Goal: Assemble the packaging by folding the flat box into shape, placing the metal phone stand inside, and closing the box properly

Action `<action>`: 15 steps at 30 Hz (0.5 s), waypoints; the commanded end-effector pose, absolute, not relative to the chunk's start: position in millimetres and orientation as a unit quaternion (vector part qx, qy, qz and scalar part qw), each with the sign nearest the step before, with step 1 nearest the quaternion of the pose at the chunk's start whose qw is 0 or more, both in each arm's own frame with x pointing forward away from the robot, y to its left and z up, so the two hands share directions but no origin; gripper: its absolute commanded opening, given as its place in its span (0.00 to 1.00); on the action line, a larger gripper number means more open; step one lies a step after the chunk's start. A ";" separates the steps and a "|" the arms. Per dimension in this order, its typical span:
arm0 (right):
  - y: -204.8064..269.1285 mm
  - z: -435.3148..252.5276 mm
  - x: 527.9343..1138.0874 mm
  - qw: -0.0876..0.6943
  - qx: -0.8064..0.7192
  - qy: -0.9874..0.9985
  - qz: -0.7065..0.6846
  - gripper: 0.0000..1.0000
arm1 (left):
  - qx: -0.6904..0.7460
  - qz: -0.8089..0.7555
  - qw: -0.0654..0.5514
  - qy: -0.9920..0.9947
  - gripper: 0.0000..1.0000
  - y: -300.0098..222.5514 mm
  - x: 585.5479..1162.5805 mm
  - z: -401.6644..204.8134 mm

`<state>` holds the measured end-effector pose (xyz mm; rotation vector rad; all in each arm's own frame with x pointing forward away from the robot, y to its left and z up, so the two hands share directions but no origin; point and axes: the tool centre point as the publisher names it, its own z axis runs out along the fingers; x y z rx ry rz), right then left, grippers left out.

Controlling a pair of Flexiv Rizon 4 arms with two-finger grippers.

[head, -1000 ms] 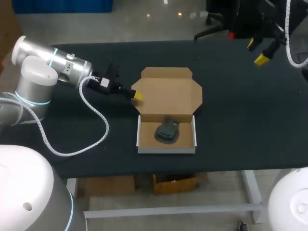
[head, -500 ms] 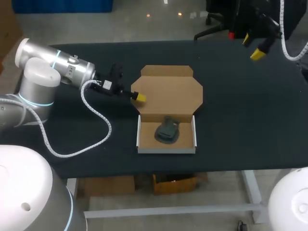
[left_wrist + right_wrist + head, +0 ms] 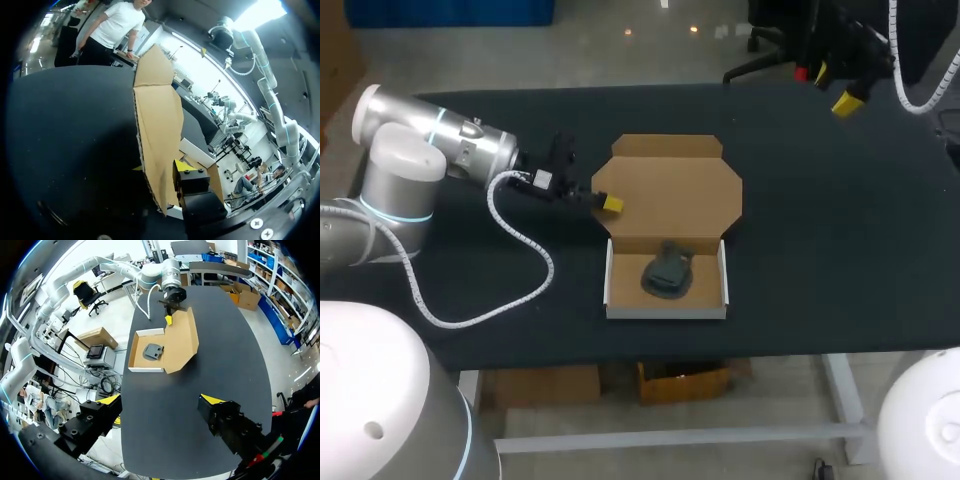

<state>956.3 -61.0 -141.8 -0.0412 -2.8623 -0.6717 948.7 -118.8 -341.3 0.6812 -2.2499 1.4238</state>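
Nearest the front of the surface (image 3: 800,300): white-walled tray (image 3: 610,282) with the stand (image 3: 667,272) lying inside, roughly centred. Behind it, joined along the tray's back wall, the brown lid (image 3: 670,185), open and near flat. At the lid's left edge, the left hand (image 3: 608,203), cardboard in its mouth; clenched on it or only straddling, cannot tell. Far back at the right corner, the right hand (image 3: 834,88), released, holding nothing, well apart from the tray.

Judged step: closing the lid. Best done by swinging it about the hinge in an arc clear of the stand, tucking its edges inside the tray walls and steadying the tray against sliding.

No brand, label or writing legible on tray, lid or stand
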 end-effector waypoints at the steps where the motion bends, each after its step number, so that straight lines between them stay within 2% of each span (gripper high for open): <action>1: -60.6 -139.4 958.8 0.105 -0.014 -0.968 -0.226 1.00 | 0.235 0.508 0.195 -0.805 0.15 -119.9 951.6 -342.5; 3: -60.3 -139.6 959.0 0.107 -0.014 -0.968 -0.226 1.00 | 0.230 0.509 0.190 -0.807 0.12 -120.6 952.0 -340.9; 6: -60.0 -139.1 958.5 0.108 -0.013 -0.968 -0.226 1.00 | 0.221 0.512 0.189 -0.808 0.16 -121.6 952.3 -339.4; 10: -60.9 -138.9 957.7 0.110 -0.014 -0.968 -0.224 1.00 | 0.216 0.514 0.186 -0.809 0.13 -122.5 952.7 -338.6; 14: -60.9 -138.7 957.6 0.111 -0.015 -0.968 -0.223 1.00 | 0.209 0.518 0.183 -0.809 0.00 -122.6 952.7 -337.7; 15: -60.9 -138.7 957.6 0.111 -0.014 -0.968 -0.223 1.00 | 0.208 0.519 0.183 -0.809 0.00 -122.4 952.5 -337.7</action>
